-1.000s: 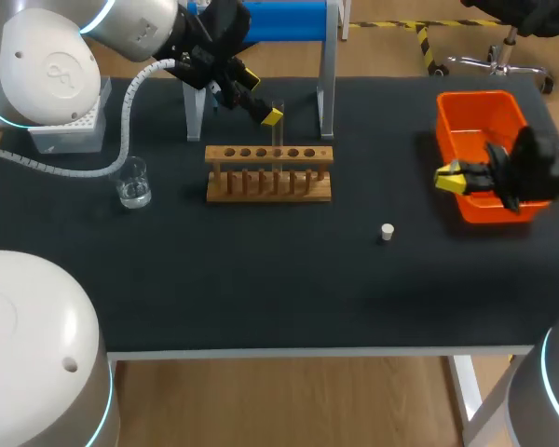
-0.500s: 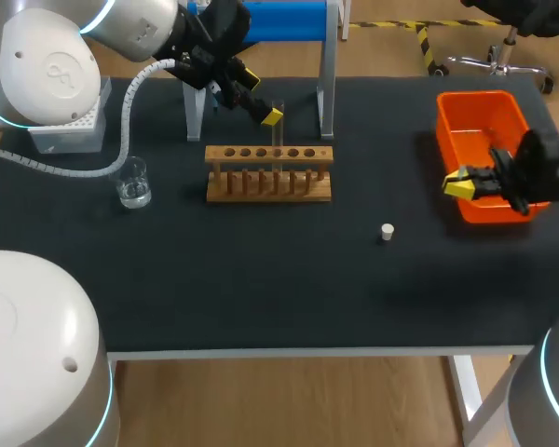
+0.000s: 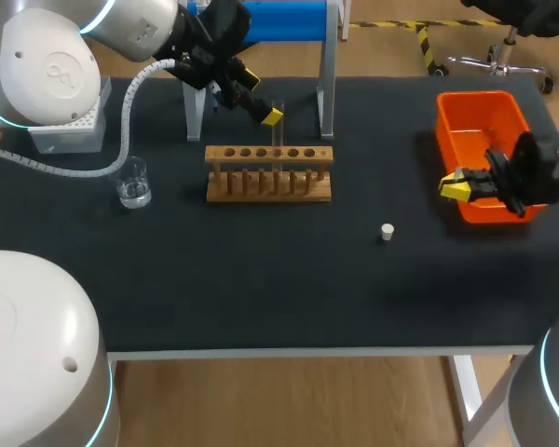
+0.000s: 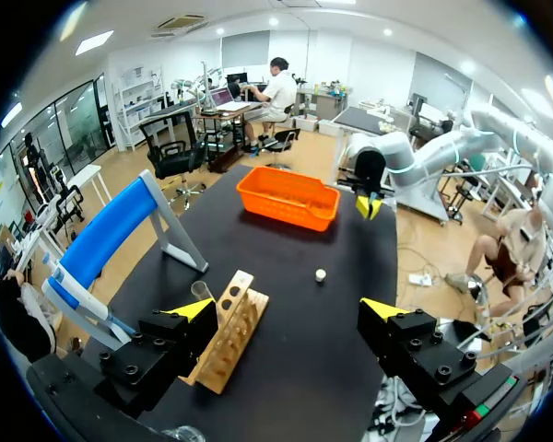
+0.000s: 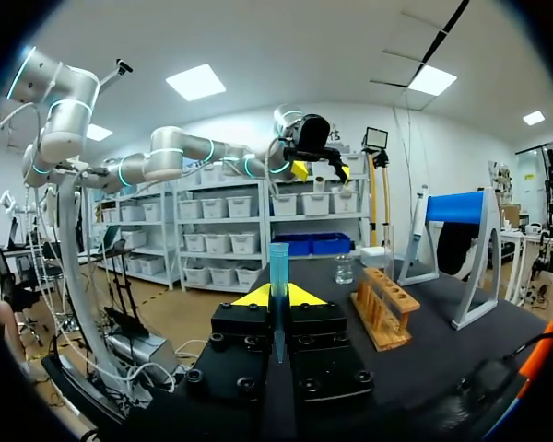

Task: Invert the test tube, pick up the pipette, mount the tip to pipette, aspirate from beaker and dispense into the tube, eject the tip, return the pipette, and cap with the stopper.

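Head view: right hand [image 3: 452, 183] pinches blue tip [image 5: 278, 267] at orange bin [image 3: 480, 96]; left hand [image 4: 288, 309] spread, empty.

The right tool [image 3: 454, 185] covers part of the orange bin [image 3: 475, 130] and the blue tip's [image 5: 278, 267] gripped sides.

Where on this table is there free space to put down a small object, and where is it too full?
The front strip of the table, from the wooden rack and the stopper to the near edge, is bare. So is the patch between rack and orange bin. Crowded: back left, around beaker, pipette stand and left gripper.
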Motion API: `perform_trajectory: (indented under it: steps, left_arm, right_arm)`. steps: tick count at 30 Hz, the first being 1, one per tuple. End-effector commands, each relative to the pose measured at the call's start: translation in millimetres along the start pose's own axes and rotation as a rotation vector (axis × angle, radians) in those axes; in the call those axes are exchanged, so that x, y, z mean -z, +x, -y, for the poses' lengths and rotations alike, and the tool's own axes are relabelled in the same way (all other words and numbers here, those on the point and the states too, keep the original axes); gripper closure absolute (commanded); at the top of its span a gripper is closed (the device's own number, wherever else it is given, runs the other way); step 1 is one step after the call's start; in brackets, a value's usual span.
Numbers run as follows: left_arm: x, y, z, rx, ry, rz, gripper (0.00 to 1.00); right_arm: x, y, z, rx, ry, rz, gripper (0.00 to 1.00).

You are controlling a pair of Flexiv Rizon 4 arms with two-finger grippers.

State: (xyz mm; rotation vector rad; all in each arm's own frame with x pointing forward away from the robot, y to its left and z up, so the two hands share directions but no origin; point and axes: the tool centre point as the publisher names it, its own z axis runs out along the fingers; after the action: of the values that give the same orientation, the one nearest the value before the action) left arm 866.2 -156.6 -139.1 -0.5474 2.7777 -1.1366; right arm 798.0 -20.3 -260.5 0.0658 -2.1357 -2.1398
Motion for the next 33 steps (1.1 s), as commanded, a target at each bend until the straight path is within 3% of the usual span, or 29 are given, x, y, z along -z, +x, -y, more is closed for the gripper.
perform_trajectory:
  steps: [1,11,19,25,33]
  left_arm:
    - [1.1,0.2,0.8,0.002,-0.005,-0.001,0.00]
    - [3.5,-4.6,-3.4,0.010,-0.003,0.016,0.00]
    - [39.5,-64.1,-38.8,0.131,-0.019,0.148,0.00]
    - [62.6,-105.6,-52.5,0.260,-0.070,0.287,0.00]
    - [72.8,-153.5,-70.2,0.448,-0.083,0.435,0.00]
  right_arm:
    - [0.3,0.7,-0.2,0.000,0.001,0.001,1.00]
    - [0.3,0.7,-0.2,0.000,0.001,0.001,1.00]
    - [0.3,0.7,-0.2,0.000,0.001,0.001,1.00]
    - [0.3,0.7,-0.2,0.000,0.001,0.001,1.00]
    - [0.3,0.7,-0.2,0.000,0.001,0.001,1.00]
